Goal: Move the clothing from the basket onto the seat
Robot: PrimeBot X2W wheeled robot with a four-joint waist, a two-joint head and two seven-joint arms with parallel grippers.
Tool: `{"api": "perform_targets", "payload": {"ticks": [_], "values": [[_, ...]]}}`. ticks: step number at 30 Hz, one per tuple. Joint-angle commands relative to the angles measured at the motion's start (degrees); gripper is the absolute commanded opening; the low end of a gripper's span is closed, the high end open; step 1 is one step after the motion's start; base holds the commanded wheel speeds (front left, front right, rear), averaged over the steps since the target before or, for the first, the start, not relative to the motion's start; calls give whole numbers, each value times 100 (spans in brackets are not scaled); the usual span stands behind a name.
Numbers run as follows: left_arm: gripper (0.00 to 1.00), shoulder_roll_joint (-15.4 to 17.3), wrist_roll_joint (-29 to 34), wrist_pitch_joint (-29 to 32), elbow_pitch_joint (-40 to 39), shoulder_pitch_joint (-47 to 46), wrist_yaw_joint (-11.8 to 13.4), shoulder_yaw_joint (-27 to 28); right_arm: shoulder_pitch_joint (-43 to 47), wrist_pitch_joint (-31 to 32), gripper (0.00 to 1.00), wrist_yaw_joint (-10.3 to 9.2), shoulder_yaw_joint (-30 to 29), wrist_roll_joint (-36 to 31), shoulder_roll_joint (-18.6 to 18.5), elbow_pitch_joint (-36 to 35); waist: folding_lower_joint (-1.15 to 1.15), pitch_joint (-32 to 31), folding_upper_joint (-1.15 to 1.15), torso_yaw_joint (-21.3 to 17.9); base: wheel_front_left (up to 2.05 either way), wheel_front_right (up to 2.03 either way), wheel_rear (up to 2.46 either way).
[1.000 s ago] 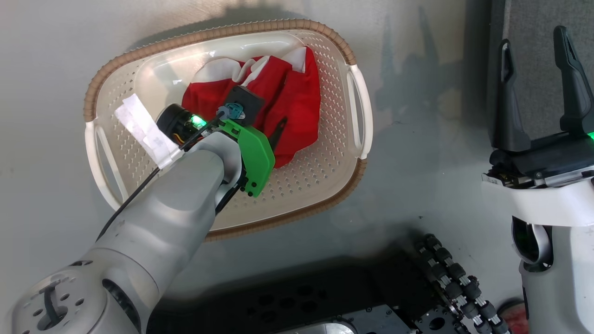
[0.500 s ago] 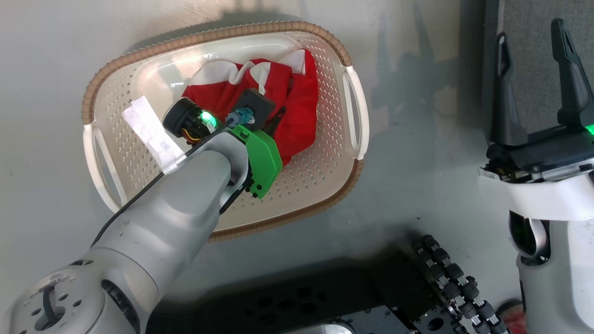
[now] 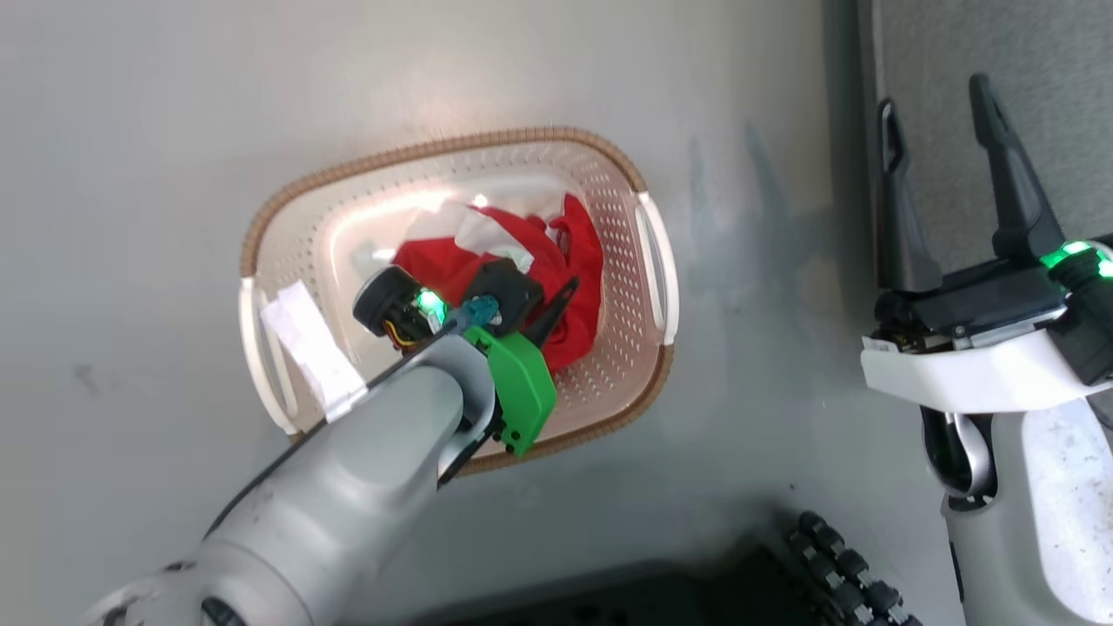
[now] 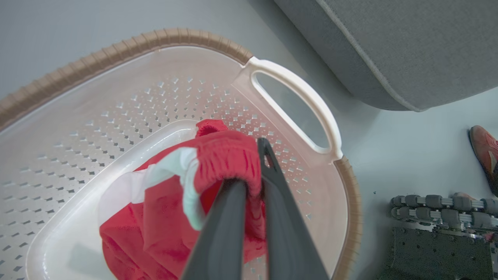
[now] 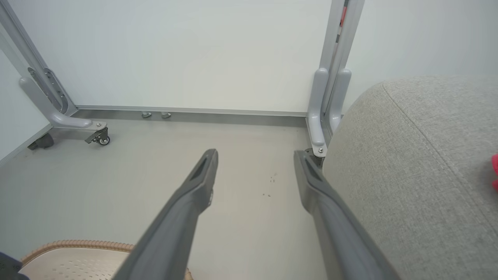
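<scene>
Clothing (image 4: 155, 225), bright red soft fabric with white trim, likely light and limp: left gripper (image 4: 251, 175) pinches its bunched elastic hem, a sound hold; right gripper (image 3: 932, 92) stands wide.

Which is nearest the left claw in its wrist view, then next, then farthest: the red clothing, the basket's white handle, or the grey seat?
1. red clothing, pinched in the left claw.
2. white handle, just beyond, up and right.
3. grey seat, past the handle, upper right.
</scene>
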Motion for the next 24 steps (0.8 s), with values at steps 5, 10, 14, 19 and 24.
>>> {"api": "perform_targets", "payload": {"ticks": [5,10,14,19,24], "values": [[0,177,612,-24,-656,876,7,649,425,-1,100,-10,107,56,1,213,0,-1732,0,275,0,0,0],[0,193,1056,-25,-1213,1712,38,1392,837,-1,100,-10,292,93,2,418,0,-2591,0,322,0,0,0],[0,238,1516,-24,-1817,2342,133,2030,1122,-1,100,-10,408,147,3,537,0,-3162,0,321,0,0,0],[0,210,1855,-25,-2355,3091,98,2689,1471,-1,100,-10,498,201,3,672,0,-3769,0,277,0,0,0],[0,120,2026,-25,-2766,3688,58,3262,1835,-1,100,-10,600,223,5,791,0,-4292,0,207,0,0,0]]}}
